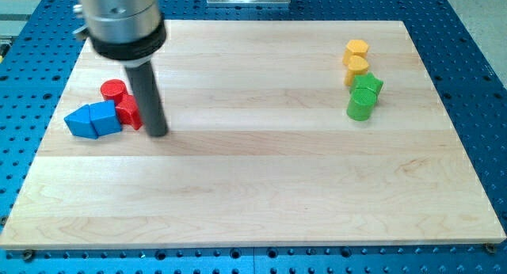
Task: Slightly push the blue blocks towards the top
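Camera view, my tip: my tip (157,133) rests on the wooden board (253,195) in its left part, at the end of a straight dark rod that hangs from a grey cylinder at the view's top left.
Camera view, tool state: I have only a plain rod here, with nothing to open or close, and it holds nothing.
Camera view, contact: the rod stands just beside the right edge of the red block (129,110), which it partly hides; I cannot tell whether they touch.
Camera view, blue blocks: two of them lie touching side by side near the board's left edge, to the left of my tip. The blue triangular block (78,122) is the outer one and the blue block (104,118), squarer in shape, sits between it and the red one.
Camera view, between tip and blue: the red block lies in that gap, against the right side of the squarer blue block.
Camera view, red cylinder: a red cylinder (112,89) stands just above the blue pair and the other red block, towards the view's top.
Camera view, far side: well apart at the right, two yellow blocks (356,58) are lined up one below the other, and right under them a green star-shaped block (367,86) and a green cylinder (359,106).
Camera view, surroundings: the board lies on a blue perforated table (475,60).
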Tool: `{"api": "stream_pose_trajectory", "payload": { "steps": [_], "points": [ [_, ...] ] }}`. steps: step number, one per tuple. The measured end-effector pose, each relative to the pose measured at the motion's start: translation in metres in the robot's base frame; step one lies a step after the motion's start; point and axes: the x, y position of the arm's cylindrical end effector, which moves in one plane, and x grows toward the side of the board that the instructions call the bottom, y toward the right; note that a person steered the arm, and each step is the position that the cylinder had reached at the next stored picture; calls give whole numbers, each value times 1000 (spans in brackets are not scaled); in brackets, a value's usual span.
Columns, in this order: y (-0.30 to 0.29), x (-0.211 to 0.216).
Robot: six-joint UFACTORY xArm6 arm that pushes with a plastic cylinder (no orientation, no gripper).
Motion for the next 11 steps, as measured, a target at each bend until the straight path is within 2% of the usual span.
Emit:
{"api": "stream_pose_trajectory", "payload": {
  "steps": [1, 3, 4, 5, 6, 9, 10, 11],
  "points": [
    [-13, -5],
    [-14, -49],
    [-12, -16],
    [-32, 41],
    [-76, 39],
    [-95, -17],
    [-109, 26],
    [-88, 22]
  ]
}}
